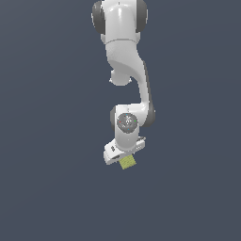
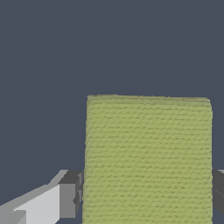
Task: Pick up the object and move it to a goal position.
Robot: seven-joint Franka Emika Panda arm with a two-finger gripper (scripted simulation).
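The object (image 1: 127, 162) is a small yellow-green block with a fine grid texture, poking out from under the white gripper (image 1: 125, 158) in the exterior view. In the wrist view the object (image 2: 148, 159) fills the space between the two fingers. One grey finger pad (image 2: 68, 200) presses against one side of it, and the other finger (image 2: 218, 189) touches the opposite side at the picture's edge. The gripper is shut on the block. Whether the block rests on the floor or hangs above it cannot be told.
The white arm (image 1: 123, 42) reaches down from the top of the exterior view to the wrist (image 1: 127, 123). A plain dark grey-blue floor (image 1: 47, 188) lies all around, with no other objects and no goal marker in sight.
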